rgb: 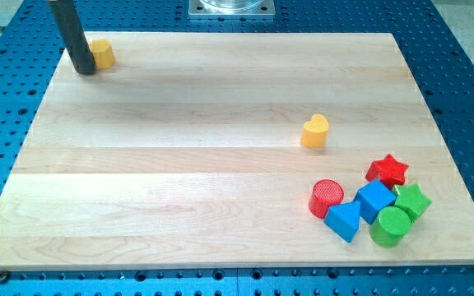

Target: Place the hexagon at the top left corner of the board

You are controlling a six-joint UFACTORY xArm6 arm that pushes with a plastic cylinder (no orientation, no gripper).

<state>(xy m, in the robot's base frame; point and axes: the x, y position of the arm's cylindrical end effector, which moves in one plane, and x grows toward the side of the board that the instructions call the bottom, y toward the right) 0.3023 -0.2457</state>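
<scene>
Our tip (85, 70) rests at the top left corner of the wooden board (179, 164), touching the left side of the yellow hexagon (102, 53). We carry no end effector, only the rod. A yellow heart (315, 131) sits apart, right of centre. At the bottom right cluster a red star (388, 170), red cylinder (327, 197), blue cube (374, 200), blue triangle (344, 220), green star (412, 200) and green cylinder (391, 226).
</scene>
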